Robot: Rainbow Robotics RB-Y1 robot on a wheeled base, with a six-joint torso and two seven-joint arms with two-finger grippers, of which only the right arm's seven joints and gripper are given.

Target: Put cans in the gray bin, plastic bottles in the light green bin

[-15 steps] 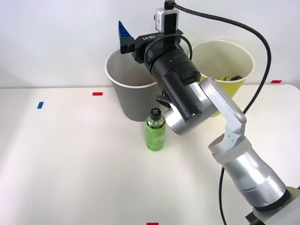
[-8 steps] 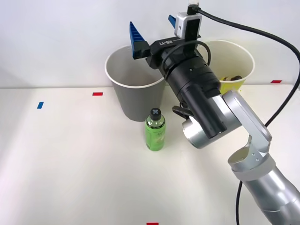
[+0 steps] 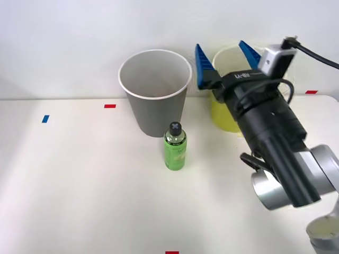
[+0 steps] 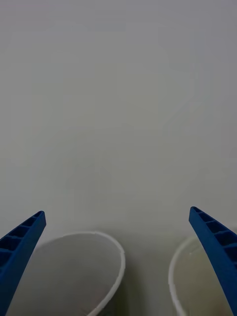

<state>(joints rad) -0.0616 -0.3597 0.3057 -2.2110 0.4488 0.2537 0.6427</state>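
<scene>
The right gripper (image 3: 226, 57) is raised above the desk (image 3: 79, 185), near its far edge, with its two blue ribbed fingers (image 3: 203, 66) spread wide and nothing between them. In the front view it hangs in front of the light green bin (image 3: 225, 114), whose yellow-green wall shows below the fingers and whose white rim shows between them.

The gray bin (image 3: 154, 92) stands upright to the left of the light green bin, close to the far edge of the desk. Just in front of it, toward the near edge, the green plastic bottle (image 3: 175, 147) stands upright with its black cap on; whether it touches the bin cannot be told.

The right wrist view shows what the front view does not: both white rims side by side between the fingers, the gray bin (image 4: 74, 276) by one finger and the light green bin (image 4: 197, 281) by the other, with a bare pale wall behind them. The bottle and the desk top are seen from the front camera alone.

Small red and blue tape marks (image 3: 110, 106) lie on the desk.
</scene>
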